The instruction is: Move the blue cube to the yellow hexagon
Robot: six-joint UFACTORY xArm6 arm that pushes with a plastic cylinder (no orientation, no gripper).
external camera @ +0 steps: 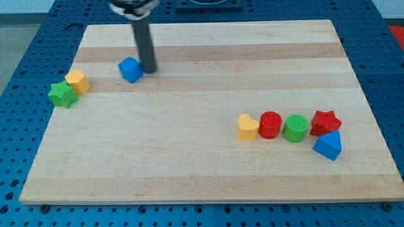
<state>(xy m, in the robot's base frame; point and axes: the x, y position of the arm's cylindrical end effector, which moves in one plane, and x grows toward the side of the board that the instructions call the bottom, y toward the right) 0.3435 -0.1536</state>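
Blue cube (130, 69) sat in the far left part of the wooden board (208, 164), touching or just beside my tip (149, 70), which stood at its right side. No hand or jaws to report: only a straight dark rod, coming down from the view's top, carrying nothing. Yellow hexagon (78, 81) lay further left, near the board's left edge, apart from the cube, slightly nearer in the scene. Green star (62, 94) pressed against the hexagon's near left side. Well apart from these, a row of blocks occupied the near right of the board: yellow heart (248, 127) at the row's left end, then red cylinder (270, 124) touching it, then green cylinder (295, 128) just beside that, then red star (326, 122) at the right end. Blue triangular block (328, 145) rested just below the red star, nearest of all, touching it or very close. Blue perforated table (25, 38) surrounded the board on all sides.
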